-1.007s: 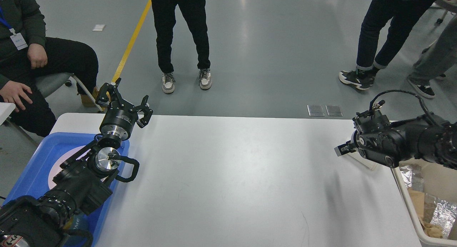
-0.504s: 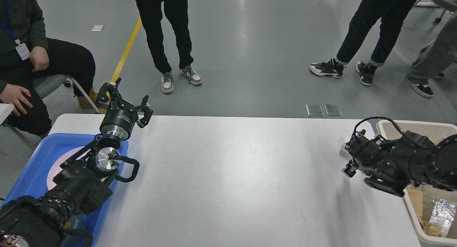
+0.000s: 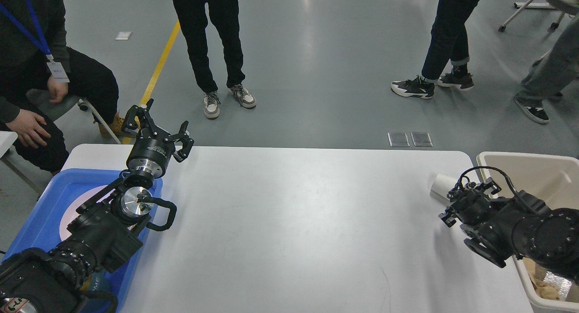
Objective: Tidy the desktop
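Large white rectangular desktop point(image 3: 289, 222): long axis left to right. Left gripper point(image 3: 156, 125) spread, empty. Right gripper point(image 3: 452, 209): state indeterminate, beside white paper cup point(image 3: 441, 185) lying sideways.

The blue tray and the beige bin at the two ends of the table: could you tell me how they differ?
The blue tray is shallow and sits at the left end of the desktop under the left arm; the beige bin is deep-walled, at the right end beside the right arm. The tray shows a pale round patch; the bin holds crumpled scraps. Both are plastic-looking open containers.
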Robot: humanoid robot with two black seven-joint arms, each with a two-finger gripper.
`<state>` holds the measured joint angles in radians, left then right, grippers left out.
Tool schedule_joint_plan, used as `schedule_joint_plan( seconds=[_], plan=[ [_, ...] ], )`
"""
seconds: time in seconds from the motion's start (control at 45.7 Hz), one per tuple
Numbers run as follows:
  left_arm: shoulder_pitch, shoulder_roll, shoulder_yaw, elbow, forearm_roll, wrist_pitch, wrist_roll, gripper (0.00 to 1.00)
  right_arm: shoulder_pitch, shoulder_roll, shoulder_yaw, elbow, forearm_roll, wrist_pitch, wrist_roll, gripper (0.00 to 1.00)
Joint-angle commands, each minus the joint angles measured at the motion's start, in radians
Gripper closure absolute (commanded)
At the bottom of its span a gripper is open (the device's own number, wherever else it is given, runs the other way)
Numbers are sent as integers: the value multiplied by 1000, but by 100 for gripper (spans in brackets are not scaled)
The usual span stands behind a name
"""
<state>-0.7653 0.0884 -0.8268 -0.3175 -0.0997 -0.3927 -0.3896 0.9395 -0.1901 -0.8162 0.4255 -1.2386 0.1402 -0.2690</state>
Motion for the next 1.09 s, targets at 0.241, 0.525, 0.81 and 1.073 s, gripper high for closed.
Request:
schedule_joint_plan(
  seconds=[0.241,0.525,0.81,1.073],
  plan=[
    [1,1,0,0,0,0,0,4,-36,5,29,-28,47,-63,1,0],
    [0,-1,0,0,0,0,0,4,-30,-40,40,-22,194,-54,-1,0],
    [1,-1,0,0,0,-2,0,4,-1,-107,38,-10,352,-50,1,0],
    [0,1,0,0,0,0,0,4,-8,-109,38,-11,352,-50,1,0]
  ],
)
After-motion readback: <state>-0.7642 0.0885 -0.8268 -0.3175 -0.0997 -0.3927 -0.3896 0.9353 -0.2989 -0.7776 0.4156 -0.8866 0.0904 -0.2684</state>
